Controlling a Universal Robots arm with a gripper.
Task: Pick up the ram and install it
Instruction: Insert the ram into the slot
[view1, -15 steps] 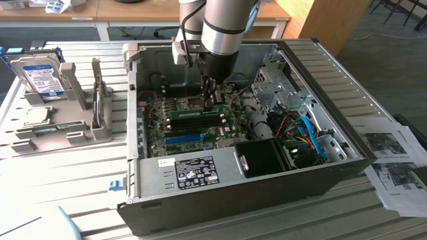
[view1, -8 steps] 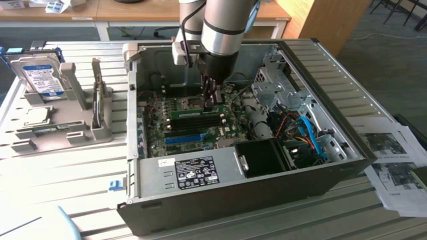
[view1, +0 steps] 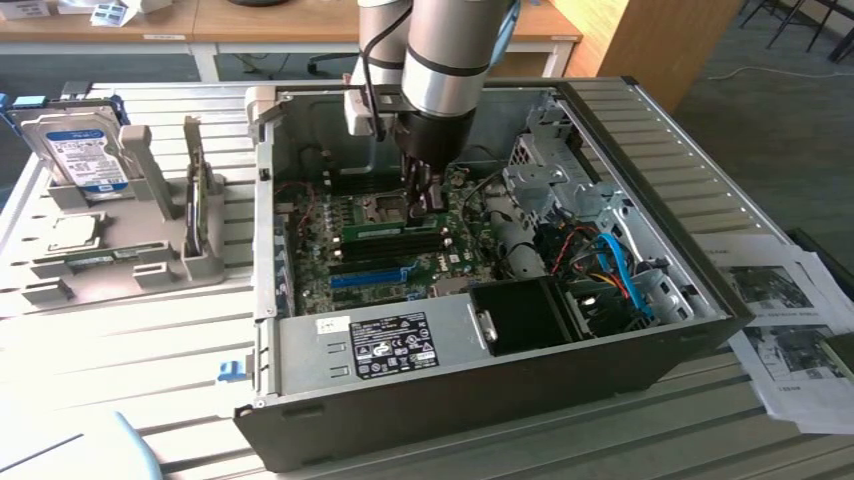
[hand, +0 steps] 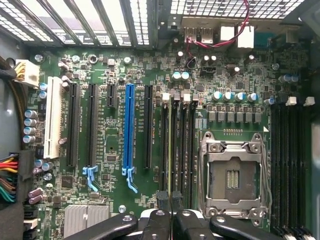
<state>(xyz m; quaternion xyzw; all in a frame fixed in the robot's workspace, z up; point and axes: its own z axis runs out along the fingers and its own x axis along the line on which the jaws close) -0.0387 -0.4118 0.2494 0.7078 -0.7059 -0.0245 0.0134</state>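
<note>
Between the clenched fingers (hand: 158, 223) of the gripper (hand: 172, 221), the ram (view1: 387, 228) stands edge-on among the black memory slots (hand: 183, 150); it is probably light, stiff and fragile, and best pinched by its bare edges.

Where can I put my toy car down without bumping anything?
The bare table in front of the grey holder, on the exterior view's left of the computer case, is free. So is the near corner beside the papers. Inside the case it is crowded: cables, the green board and the robot arm.
</note>
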